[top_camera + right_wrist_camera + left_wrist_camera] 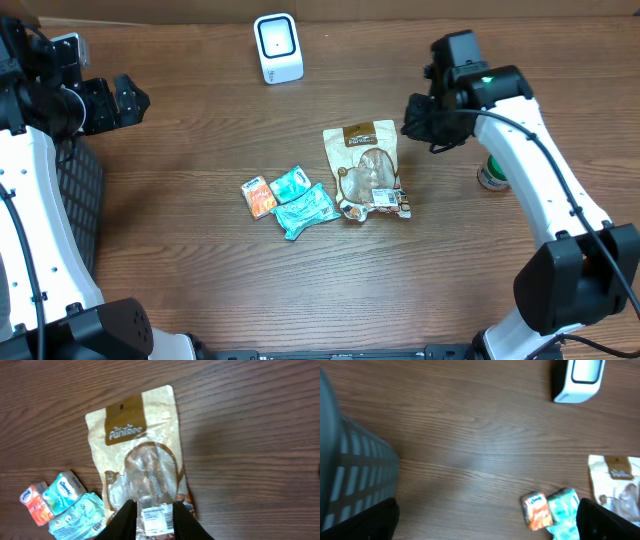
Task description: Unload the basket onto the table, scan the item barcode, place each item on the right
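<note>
A tan and brown snack bag (365, 170) lies flat on the wooden table, with a white barcode label (156, 519) at its near end. The white barcode scanner (277, 48) stands at the back of the table, also seen as the scanner (577, 380) in the left wrist view. My right gripper (425, 120) hovers above the bag's right side. In its wrist view the right gripper (154, 506) has its jaws slightly parted, and between them only the label far below shows. My left gripper (130, 100) is wide open and empty at the far left, over bare wood.
An orange packet (259, 196) and two teal packets (290, 183) (308, 210) lie left of the bag. A green and white can (492, 173) stands under the right arm. A black basket (80, 190) sits at the left edge.
</note>
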Motion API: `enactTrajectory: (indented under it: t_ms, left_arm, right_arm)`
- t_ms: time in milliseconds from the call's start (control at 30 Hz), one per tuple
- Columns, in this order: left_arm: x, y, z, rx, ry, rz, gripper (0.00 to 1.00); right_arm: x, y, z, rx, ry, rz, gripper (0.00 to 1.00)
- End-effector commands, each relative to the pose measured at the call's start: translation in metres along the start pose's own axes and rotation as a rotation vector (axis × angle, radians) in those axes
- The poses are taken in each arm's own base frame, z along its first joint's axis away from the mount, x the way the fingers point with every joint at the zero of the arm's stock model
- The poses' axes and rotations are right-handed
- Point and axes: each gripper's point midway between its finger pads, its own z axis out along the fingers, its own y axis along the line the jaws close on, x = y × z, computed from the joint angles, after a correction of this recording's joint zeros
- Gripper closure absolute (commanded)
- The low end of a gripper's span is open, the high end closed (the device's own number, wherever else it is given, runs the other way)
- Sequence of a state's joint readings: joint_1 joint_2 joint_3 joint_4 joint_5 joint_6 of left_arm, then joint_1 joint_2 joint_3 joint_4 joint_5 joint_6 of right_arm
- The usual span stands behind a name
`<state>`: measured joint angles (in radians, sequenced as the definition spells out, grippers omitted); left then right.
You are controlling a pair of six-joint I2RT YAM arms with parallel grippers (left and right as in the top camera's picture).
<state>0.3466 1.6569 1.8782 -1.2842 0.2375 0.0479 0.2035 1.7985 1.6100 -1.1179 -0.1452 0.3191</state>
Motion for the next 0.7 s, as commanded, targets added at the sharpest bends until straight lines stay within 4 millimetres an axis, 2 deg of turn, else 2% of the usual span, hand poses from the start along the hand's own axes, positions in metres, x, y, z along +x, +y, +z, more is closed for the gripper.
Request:
enactTrajectory:
  t_ms: [0,133,233,267,333,433,600,667]
  left_arm:
    - [0.010,-0.026,-0.003,0.120,0.043,-0.083,0.01]
    - [0.001,-0.049,-0.007,0.262,0.023,-0.168,0.01]
    - [-0.002,-0.061,-0.011,0.334,0.017,-0.161,0.01]
    - [-0.002,-0.064,-0.011,0.350,0.020,-0.160,0.05]
    - [0.000,-0.073,-0.010,0.365,0.032,-0.146,0.20]
    - [0.005,-0.090,-0.005,0.367,0.056,-0.100,0.40]
    - [0.006,-0.115,0.003,0.321,0.045,-0.003,0.55]
    - [0.005,-0.120,0.006,0.301,0.034,0.024,0.54]
  right_arm:
    - [0.005,0.000,0.002,-0.033,0.025,-0.029,0.76]
    - [0.014,-0.006,0.011,-0.021,0.056,-0.033,0.76]
    - [0.024,-0.012,0.021,-0.010,0.087,-0.028,0.76]
    - [0.029,-0.014,0.026,-0.006,0.099,-0.025,0.76]
    - [0.035,-0.017,0.032,-0.003,0.113,-0.022,0.77]
    - [0.044,-0.013,0.041,-0.049,0.140,-0.028,0.77]
    - [0.058,0.004,0.052,-0.120,0.174,-0.047,0.80]
    - [0.067,0.018,0.056,-0.166,0.192,-0.071,0.81]
